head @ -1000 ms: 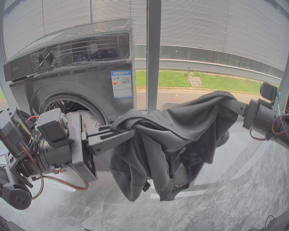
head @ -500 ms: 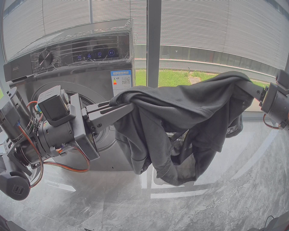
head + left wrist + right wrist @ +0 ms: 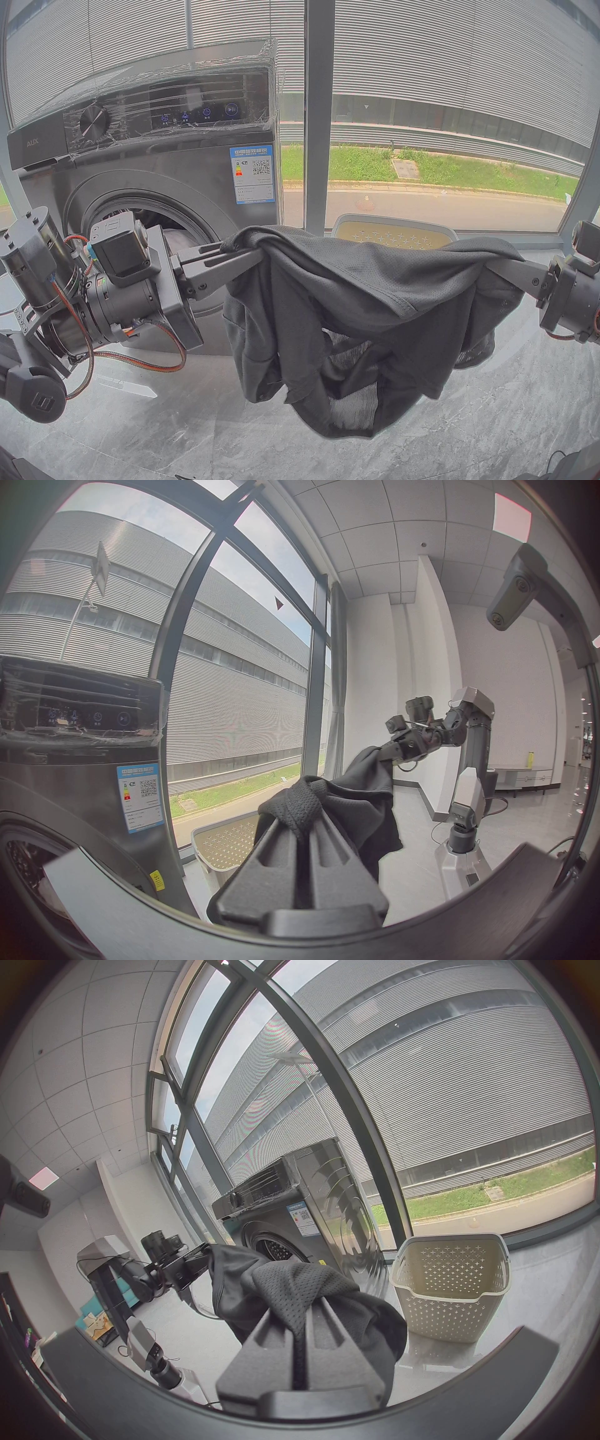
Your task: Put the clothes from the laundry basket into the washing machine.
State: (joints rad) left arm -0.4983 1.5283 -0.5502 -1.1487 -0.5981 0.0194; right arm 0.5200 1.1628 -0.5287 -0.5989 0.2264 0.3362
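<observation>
Farthest to the left stands the washing machine (image 3: 156, 169), a dark grey front-loader with its round opening uncovered and some pale cloth showing inside the drum. It sits on a grey marbled floor (image 3: 475, 400) before a tall window (image 3: 437, 94). Stretched in the air in front of the machine and out to its right is a dark grey garment (image 3: 362, 294), held up at two ends so that its middle sags in loose folds. Behind the garment, against the window, the cream laundry basket (image 3: 394, 232) shows its rim, just beside the machine's right side. The left gripper (image 3: 253, 255) has its fingers pressed together on one bunched end of the garment, near the drum opening. The right gripper (image 3: 497, 267) is likewise pinched closed on the other end, well apart from the machine.
</observation>
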